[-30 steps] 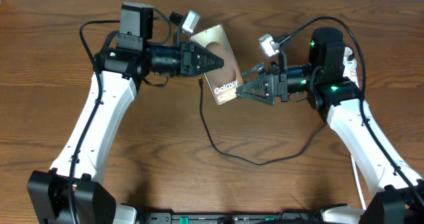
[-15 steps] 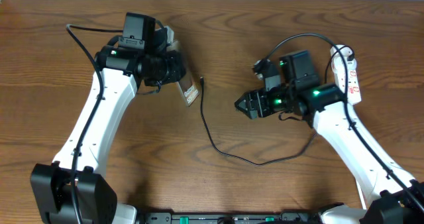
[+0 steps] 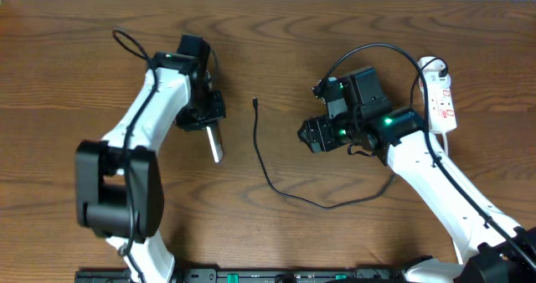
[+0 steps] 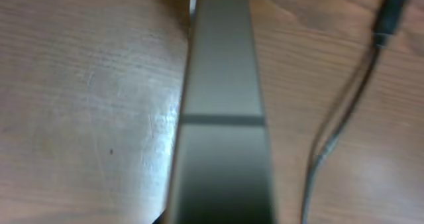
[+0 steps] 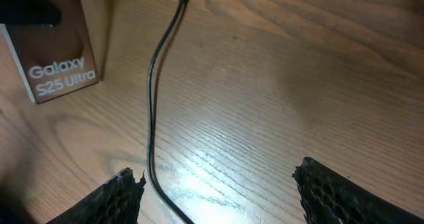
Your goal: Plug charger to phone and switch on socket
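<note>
Wood table [image 3: 84,82]. Item: left gripper [image 3: 208,118] clamped on phone [image 3: 216,145], held edge-up. Item: right gripper [image 3: 308,135] spread wide, empty; charger [image 3: 255,107] tip ahead of its fingers. Best: pinch just behind tip, square to phone's port.

1. Overhead: phone [image 3: 216,146] edge-on, face hidden; left gripper [image 3: 208,122] fingertips covered by its own wrist.
2. Left wrist view: phone blurred, cut off at bottom edge; charger [image 4: 387,15] tip beside it blurred.
3. Well apart from phone, socket [image 3: 439,103]: switch positions too small to read.
</note>
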`<state>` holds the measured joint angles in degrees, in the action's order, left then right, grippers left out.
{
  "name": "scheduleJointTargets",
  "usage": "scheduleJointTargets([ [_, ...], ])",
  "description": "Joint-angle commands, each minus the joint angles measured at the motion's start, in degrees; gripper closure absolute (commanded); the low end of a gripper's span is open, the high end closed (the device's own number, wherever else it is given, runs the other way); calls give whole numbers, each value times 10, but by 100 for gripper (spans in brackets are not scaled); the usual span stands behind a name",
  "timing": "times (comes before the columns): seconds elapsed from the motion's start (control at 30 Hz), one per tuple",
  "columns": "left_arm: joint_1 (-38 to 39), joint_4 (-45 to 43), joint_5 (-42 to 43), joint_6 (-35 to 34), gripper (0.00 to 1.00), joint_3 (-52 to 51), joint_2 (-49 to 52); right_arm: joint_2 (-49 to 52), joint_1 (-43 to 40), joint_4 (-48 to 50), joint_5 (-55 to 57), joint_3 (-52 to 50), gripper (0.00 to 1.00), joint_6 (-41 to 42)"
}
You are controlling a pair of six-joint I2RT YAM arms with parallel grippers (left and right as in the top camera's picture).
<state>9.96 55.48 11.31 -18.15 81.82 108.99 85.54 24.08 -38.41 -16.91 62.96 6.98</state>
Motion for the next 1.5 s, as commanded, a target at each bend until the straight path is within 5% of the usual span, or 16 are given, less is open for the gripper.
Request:
scheduleJointTargets([
  [0.0, -2, -9, -11, 3, 93, 0, 15, 26, 13, 0, 9, 13, 25, 3],
  [0.37, -2, -10, -20, 3, 85, -7, 27, 131, 53, 155, 25, 13, 25, 54],
  [0.9, -2, -31, -20, 3, 93, -24, 27, 273, 153, 325, 189, 13, 27, 129],
  [1.07, -2, -39, -20, 2, 93, -28, 27, 299, 153, 319, 189, 13, 45, 140],
  [1.23, -2, -40, -19, 1, 92, -30, 27, 278, 142, 269, 189, 22, 81, 140],
  [1.47, -2, -40, -13, 1, 93, -30, 27, 227, 85, 41, 120, 28, 83, 114],
])
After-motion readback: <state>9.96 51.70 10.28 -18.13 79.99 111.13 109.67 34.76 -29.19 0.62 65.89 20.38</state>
